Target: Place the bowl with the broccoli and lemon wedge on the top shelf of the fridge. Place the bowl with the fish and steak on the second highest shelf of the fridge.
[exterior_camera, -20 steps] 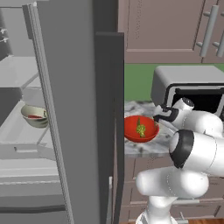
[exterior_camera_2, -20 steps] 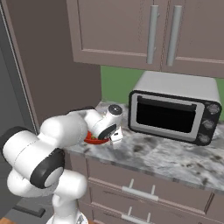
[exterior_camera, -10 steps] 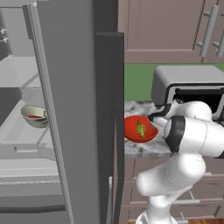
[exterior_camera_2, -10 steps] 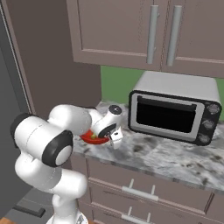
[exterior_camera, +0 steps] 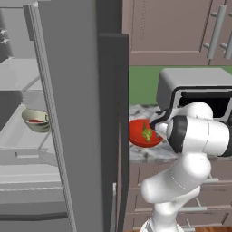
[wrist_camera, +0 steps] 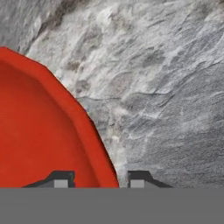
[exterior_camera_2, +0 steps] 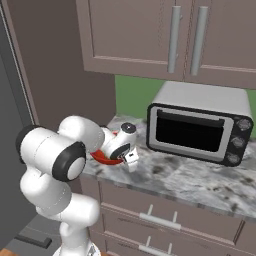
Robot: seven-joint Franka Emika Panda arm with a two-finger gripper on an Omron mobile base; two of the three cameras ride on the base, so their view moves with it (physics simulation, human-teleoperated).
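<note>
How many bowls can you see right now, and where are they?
2. A red bowl sits on the marble counter at the gripper; a pale bowl rests on a fridge shelf. Others may be hidden behind the fridge door.

Your way from the red bowl (exterior_camera: 141, 133) into the fridge is blocked by the dark door edge (exterior_camera: 113, 127) standing just left of it. The toaster oven (exterior_camera_2: 200, 125) crowds the counter (exterior_camera_2: 200, 177) on the right. 1 pale bowl (exterior_camera: 36, 120) already sits on a fridge shelf (exterior_camera: 18, 136); bare shelf lies around it.
</note>
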